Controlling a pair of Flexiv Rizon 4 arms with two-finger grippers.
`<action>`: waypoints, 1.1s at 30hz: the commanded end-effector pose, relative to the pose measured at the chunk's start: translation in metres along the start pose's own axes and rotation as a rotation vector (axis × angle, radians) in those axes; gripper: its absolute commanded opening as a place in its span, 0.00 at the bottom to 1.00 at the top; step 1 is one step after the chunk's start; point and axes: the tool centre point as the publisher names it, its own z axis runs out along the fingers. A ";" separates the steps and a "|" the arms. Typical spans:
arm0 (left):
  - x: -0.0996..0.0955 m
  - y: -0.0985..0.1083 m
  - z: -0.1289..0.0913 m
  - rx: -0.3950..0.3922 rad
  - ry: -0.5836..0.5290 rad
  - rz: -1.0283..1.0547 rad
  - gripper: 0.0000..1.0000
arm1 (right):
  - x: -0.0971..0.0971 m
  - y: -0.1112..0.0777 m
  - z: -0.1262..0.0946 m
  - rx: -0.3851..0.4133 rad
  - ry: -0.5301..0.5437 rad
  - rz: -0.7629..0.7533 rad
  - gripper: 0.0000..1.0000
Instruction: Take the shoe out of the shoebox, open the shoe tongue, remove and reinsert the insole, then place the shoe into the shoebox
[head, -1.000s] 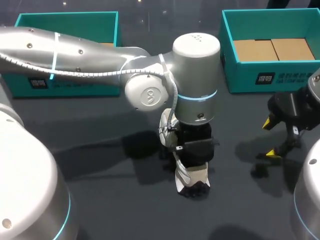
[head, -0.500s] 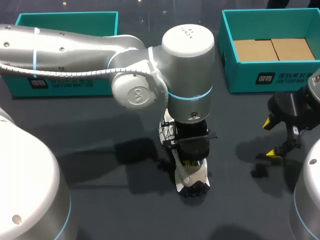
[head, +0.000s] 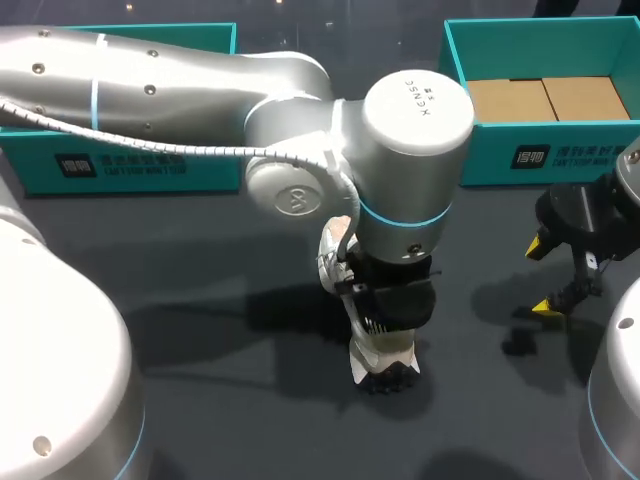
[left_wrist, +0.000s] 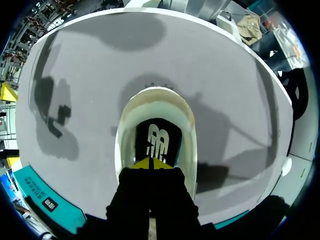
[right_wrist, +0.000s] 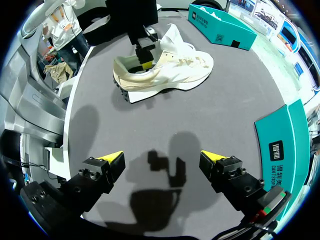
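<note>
One cream sneaker (right_wrist: 165, 70) stands on the dark grey table (head: 200, 300) between two teal cardboard shoeboxes, one left (head: 130, 165), one right (head: 500, 160). The left gripper (left_wrist: 150, 162) has its tips pressed together on the black insole (left_wrist: 155, 137); whether they pinch it is unclear. The right gripper (right_wrist: 161, 156) is spread wide, well apart. From above, the left arm (head: 200, 90) hides most of the sneaker.

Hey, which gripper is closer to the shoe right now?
Left. The left gripper is down inside the shoe's heel opening; the right gripper hangs open over the table, well apart from the shoe.
</note>
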 end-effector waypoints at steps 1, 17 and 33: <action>0.005 0.006 -0.003 -0.008 -0.006 -0.002 0.00 | 0.002 0.000 0.001 0.003 -0.004 0.001 1.00; 0.010 0.022 -0.002 -0.032 0.019 0.016 0.67 | 0.002 0.000 0.001 0.003 -0.004 0.001 1.00; 0.009 0.015 -0.004 0.007 0.015 0.061 1.00 | 0.002 0.000 0.001 0.003 -0.004 0.001 1.00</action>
